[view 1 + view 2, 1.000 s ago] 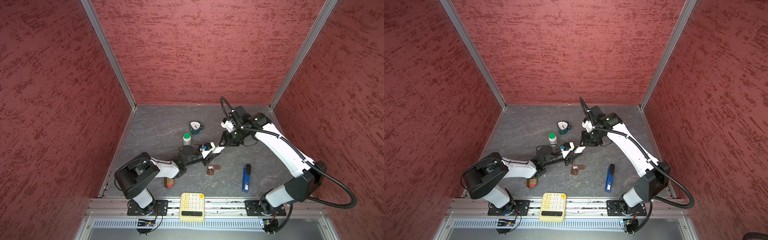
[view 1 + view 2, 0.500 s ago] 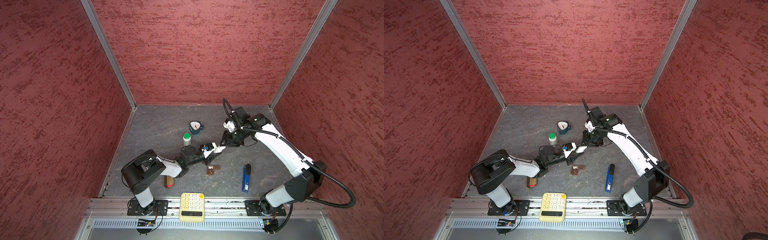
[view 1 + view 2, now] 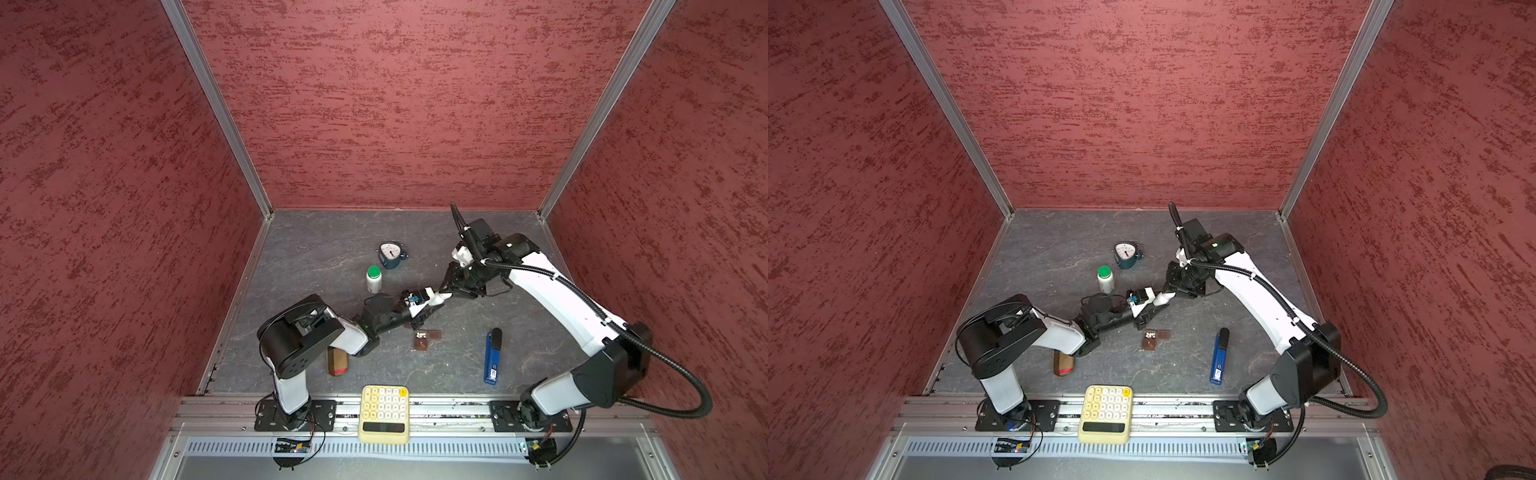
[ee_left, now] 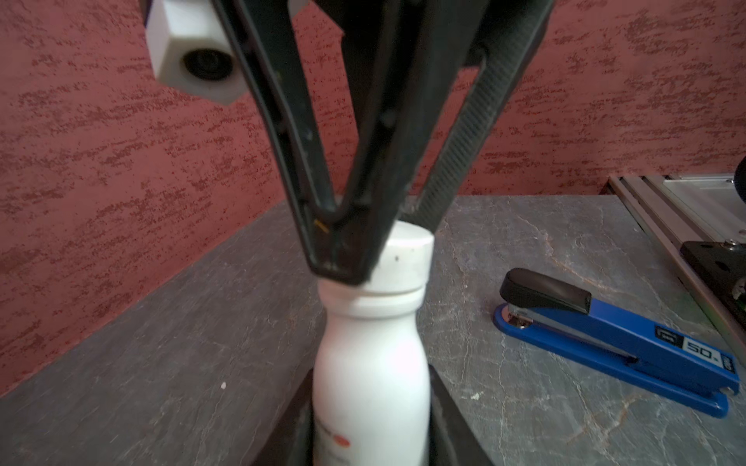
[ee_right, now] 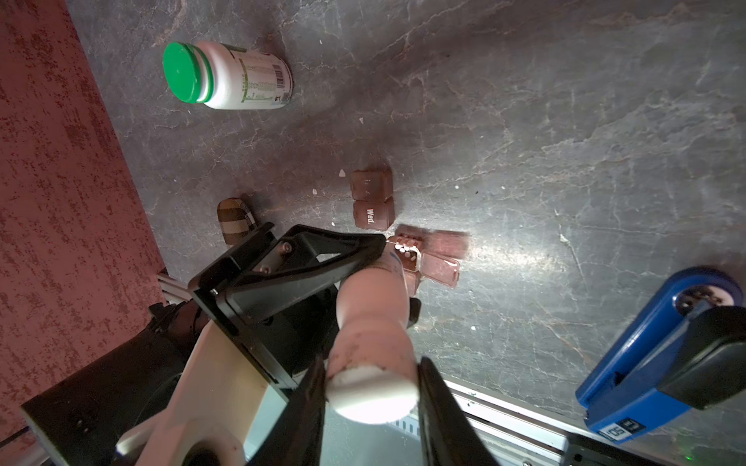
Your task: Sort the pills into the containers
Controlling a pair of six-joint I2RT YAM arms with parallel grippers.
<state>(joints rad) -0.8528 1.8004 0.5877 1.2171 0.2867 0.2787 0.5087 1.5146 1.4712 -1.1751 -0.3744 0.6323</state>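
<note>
The left pincer point(image 4: 371, 411) is clamped on the body of the white bottle point(image 4: 369, 355), and the right pincer point(image 5: 371, 375) is set with a jaw on either side of the cap point(image 4: 403, 262); whether the cap is gripped or merely bracketed cannot be told. The cap is judged best removed with the body held rigid, the motion kept along the bottle's axis and the mouth kept raised against spills. On the worktop point(image 5: 565, 121) beyond, the containers point(image 5: 371, 201) are laid in two pieces, a few pills point(image 5: 405, 247) being seen in one open cell point(image 5: 411, 267).
</note>
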